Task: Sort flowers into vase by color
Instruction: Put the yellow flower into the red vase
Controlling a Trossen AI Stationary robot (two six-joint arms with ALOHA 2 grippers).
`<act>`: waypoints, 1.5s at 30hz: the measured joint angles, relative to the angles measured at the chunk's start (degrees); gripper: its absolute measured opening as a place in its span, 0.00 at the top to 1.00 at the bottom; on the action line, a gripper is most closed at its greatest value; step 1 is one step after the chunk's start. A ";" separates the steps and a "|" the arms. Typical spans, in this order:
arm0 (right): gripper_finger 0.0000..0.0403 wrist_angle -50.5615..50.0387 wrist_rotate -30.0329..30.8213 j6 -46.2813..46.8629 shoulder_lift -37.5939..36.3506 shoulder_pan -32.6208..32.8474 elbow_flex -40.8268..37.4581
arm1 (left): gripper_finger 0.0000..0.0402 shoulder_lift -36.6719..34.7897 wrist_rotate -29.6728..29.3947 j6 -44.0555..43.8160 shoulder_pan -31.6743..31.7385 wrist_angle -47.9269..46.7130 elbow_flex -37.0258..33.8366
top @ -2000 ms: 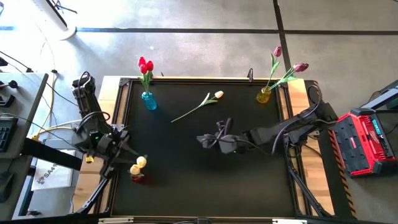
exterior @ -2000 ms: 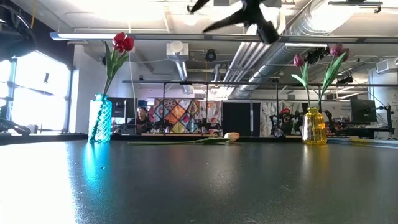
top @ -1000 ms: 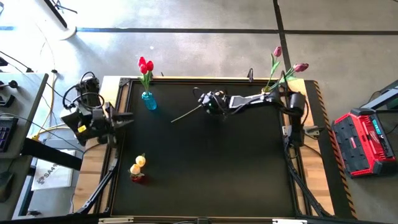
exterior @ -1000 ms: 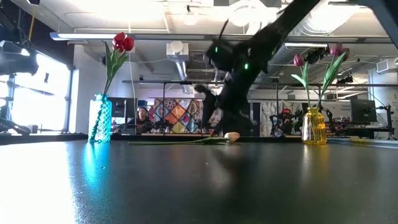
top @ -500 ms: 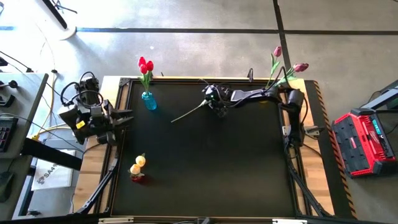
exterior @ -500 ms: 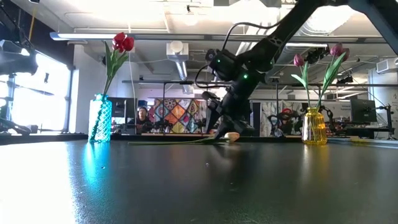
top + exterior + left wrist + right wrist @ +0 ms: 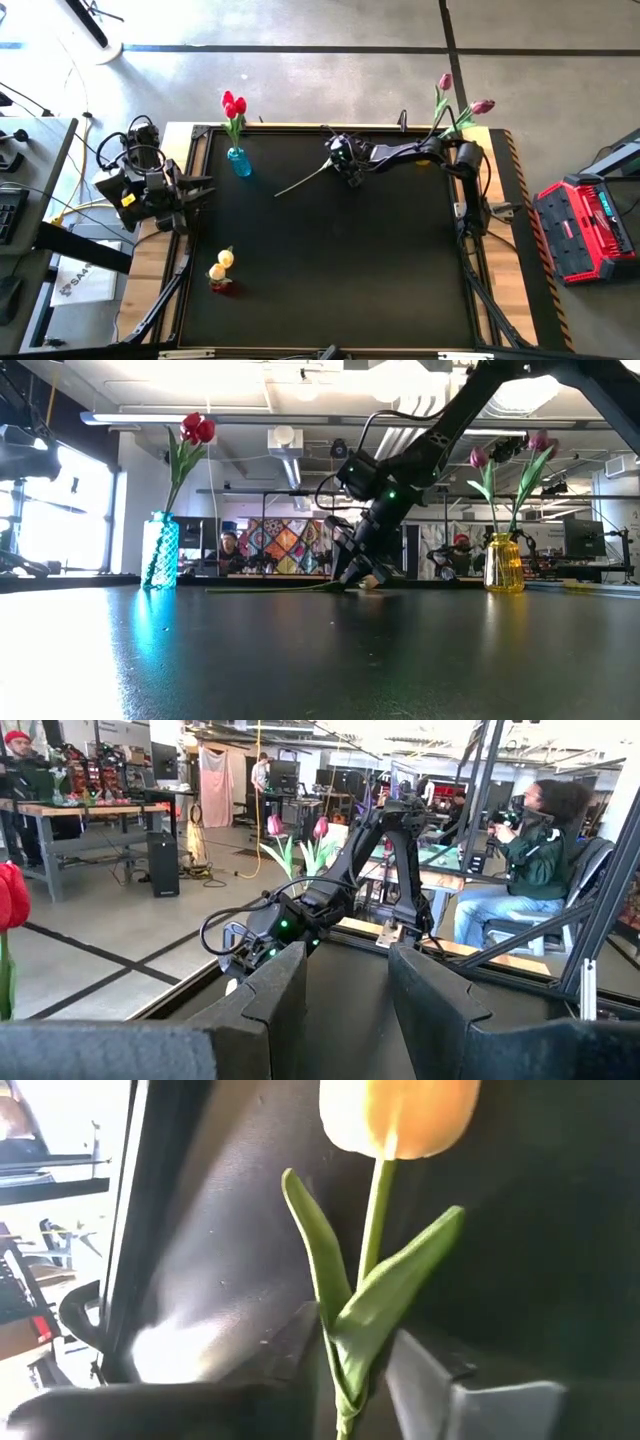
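Though lying flat, cream-yellow tulip (image 7: 398, 1115)

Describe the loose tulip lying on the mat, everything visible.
The cream-yellow tulip is artificial-looking: a rounded pale yellow-orange head, a thin green stem and two long pointed green leaves. It lies flat on the black mat near the far edge, between the blue vase and the yellow vase, stem end pointing toward the blue vase. The right gripper is down over its head end, and the stem and leaves run between its fingers.
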 joint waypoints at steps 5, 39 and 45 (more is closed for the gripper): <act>0.96 -0.46 -0.14 -1.55 0.21 0.17 0.00 | 0.67 0.00 0.03 -0.06 -0.02 0.00 0.00; 1.00 48.67 4.33 -56.00 -9.28 21.79 0.18 | 0.67 -0.04 0.07 -15.07 -2.58 2.84 -0.02; 1.00 46.41 -5.99 -65.61 -9.28 22.84 6.85 | 0.67 0.02 2.60 -23.18 -2.58 2.52 -0.02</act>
